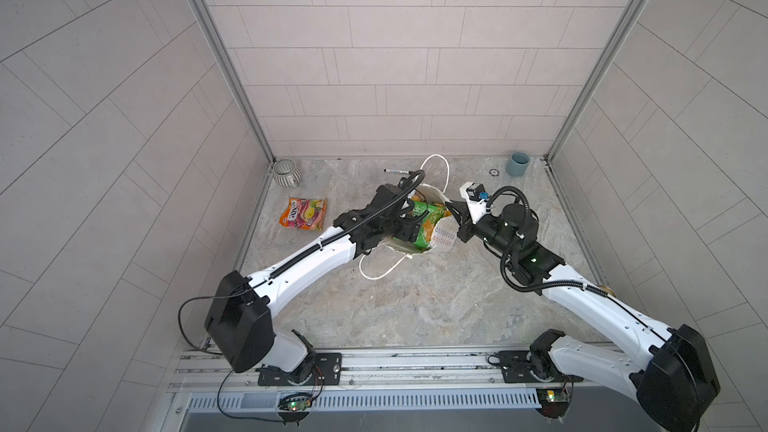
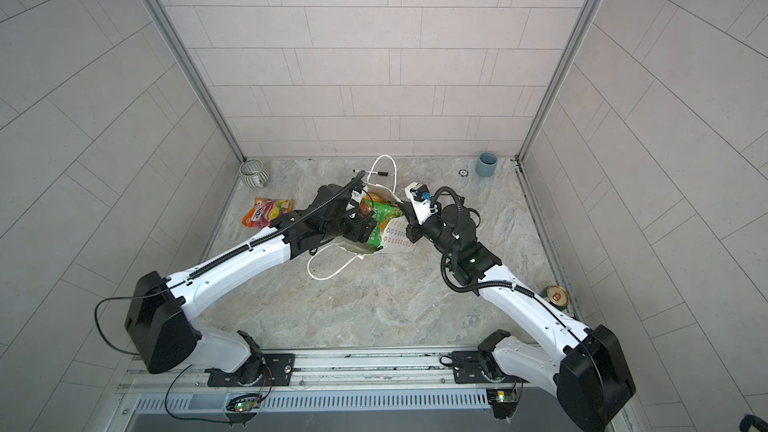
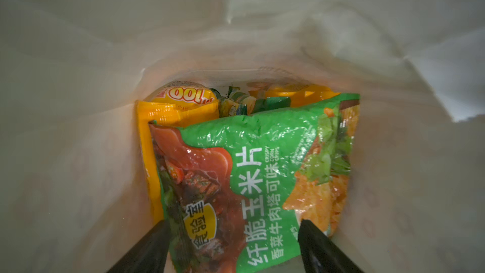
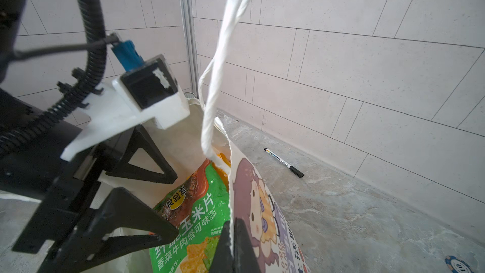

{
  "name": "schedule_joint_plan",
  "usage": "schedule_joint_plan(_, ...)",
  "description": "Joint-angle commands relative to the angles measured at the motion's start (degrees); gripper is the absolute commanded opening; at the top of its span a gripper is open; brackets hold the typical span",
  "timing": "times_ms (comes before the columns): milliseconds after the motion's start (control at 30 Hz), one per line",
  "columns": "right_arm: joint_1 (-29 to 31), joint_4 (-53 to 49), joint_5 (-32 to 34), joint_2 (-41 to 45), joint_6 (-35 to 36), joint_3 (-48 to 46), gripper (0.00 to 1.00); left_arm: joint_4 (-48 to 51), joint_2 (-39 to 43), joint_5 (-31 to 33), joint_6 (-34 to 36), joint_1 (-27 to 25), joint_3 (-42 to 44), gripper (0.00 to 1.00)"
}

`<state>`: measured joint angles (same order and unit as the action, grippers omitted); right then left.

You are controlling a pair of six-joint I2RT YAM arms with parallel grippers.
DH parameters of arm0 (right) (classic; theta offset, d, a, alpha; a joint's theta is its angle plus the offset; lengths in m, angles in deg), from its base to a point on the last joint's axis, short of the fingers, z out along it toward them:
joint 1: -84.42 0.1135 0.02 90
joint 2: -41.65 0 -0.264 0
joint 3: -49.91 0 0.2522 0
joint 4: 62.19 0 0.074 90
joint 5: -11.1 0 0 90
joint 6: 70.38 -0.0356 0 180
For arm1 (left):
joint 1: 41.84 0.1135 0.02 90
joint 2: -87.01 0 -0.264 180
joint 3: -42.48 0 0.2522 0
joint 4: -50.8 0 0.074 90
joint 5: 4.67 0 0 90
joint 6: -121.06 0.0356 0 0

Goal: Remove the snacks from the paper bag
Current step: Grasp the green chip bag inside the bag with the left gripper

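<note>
Left wrist view, left tool (image 3: 233,222) splayed over green packet (image 3: 262,153) inside paper bag (image 3: 78,101), right tool (image 4: 232,225) clamped on its rim

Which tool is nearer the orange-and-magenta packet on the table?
Left. The left tool is inside the paper bag, toward the packet; the right tool pinches the bag's rim on the far side.

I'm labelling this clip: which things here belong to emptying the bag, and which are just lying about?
Job: paper bag, green packet, yellow packets inside, orange-and-magenta packet already out, left gripper, right gripper.
Lying about: marker pen, ribbed bowl, blue-grey cup, can.
</note>
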<state>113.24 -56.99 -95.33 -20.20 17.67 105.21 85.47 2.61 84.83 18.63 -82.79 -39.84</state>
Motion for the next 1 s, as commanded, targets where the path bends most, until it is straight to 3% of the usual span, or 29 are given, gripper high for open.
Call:
schedule_joint_plan(0,-0.1,1.4,-0.2,0.8,-0.4,-0.7,0.0,0.3,-0.7,2.4,-1.3,0.9,-2.1,0.88)
schedule_joint_plan(400,-0.1,1.8,-0.8,1.1,-0.6,-1.0,0.0,-5.0,-7.1,-4.3,-3.4,2.5,-1.0,0.91)
schedule_joint_plan(567,-0.1,1.7,-0.5,1.5,-0.7,-1.0,0.0,-7.7,-7.6,-7.9,-3.4,2.5,-0.6,0.7)
schedule_joint_plan(700,-0.1,1.7,-0.5,1.6,-0.6,-1.0,0.0,-8.1,-6.5,-7.5,-3.2,2.4,0.0,0.62)
schedule_joint_plan(767,-0.1,1.8,-0.4,1.6,-0.7,-1.1,0.0,-8.2,-5.4,-7.1,-3.0,2.5,0.6,0.49)
schedule_joint_plan(967,-0.1,2.2,-0.3,1.1,-0.9,-1.0,0.0,-8.5,-4.0,-7.1,-2.4,2.4,1.1,0.3)
